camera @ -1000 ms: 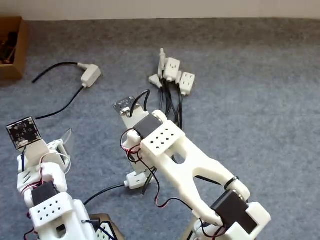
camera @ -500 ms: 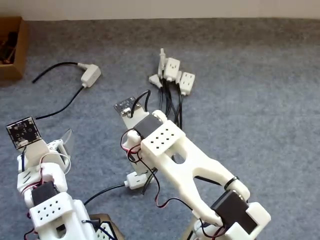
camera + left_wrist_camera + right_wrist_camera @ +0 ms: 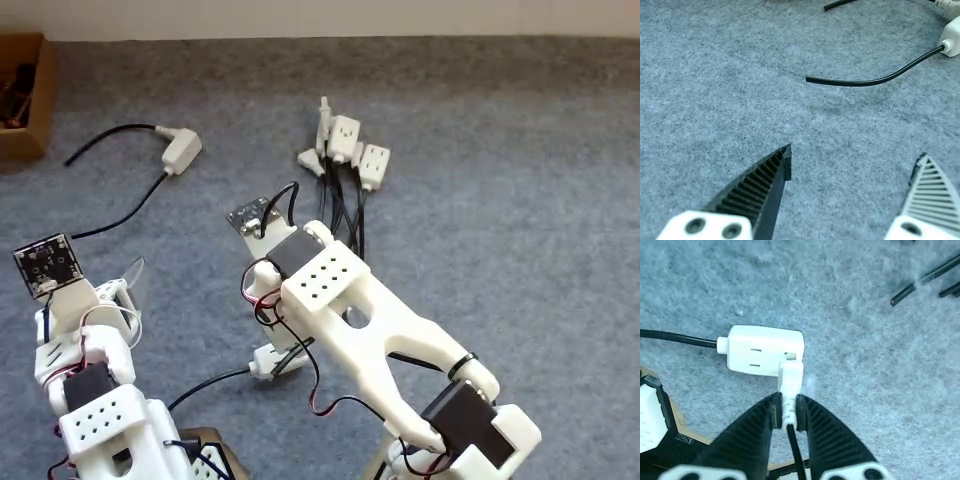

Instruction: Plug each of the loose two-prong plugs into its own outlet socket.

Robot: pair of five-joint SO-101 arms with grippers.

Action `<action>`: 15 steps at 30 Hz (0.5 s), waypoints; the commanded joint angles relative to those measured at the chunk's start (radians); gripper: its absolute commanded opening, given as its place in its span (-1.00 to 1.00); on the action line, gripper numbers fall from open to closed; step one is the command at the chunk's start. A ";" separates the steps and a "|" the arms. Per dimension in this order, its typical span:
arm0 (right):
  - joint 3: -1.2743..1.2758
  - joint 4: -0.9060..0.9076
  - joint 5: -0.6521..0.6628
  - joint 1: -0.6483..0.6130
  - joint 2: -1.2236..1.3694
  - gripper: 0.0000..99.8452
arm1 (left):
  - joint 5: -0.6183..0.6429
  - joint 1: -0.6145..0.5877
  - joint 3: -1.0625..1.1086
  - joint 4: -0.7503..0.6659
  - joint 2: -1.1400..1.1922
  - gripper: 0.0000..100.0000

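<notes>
- The carpet (image 3: 520, 150) runs grey and fuzzy right across.
- The socket (image 3: 765, 356) is white, and its cord (image 3: 675, 337) is black.
- The plug (image 3: 790, 382) is white as well.
- On the right gripper (image 3: 787, 410), both fingers are black and ribbed.
- On the left gripper (image 3: 855, 155), one finger (image 3: 760, 185) is black and ribbed, the other (image 3: 932, 187) white with the same ridges.
- The right arm (image 3: 330, 290) is white, with a black motor (image 3: 460, 415) and red wires (image 3: 315, 400).
- The box (image 3: 25, 95) is brown.

The grey carpeted tabletop (image 3: 520, 180) carries a brown cardboard box (image 3: 24, 95) at the frame's upper left edge, a black-corded white outlet socket (image 3: 182, 149) to the right of it, a cluster of white sockets and plugs (image 3: 345, 138) at upper centre, and a second corded outlet socket (image 3: 268, 363) at lower centre.
</notes>
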 commanded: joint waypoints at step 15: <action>-0.116 0.101 0.015 -0.008 -0.022 -0.98 | 0.009 0.015 -0.007 -0.017 -0.008 -0.26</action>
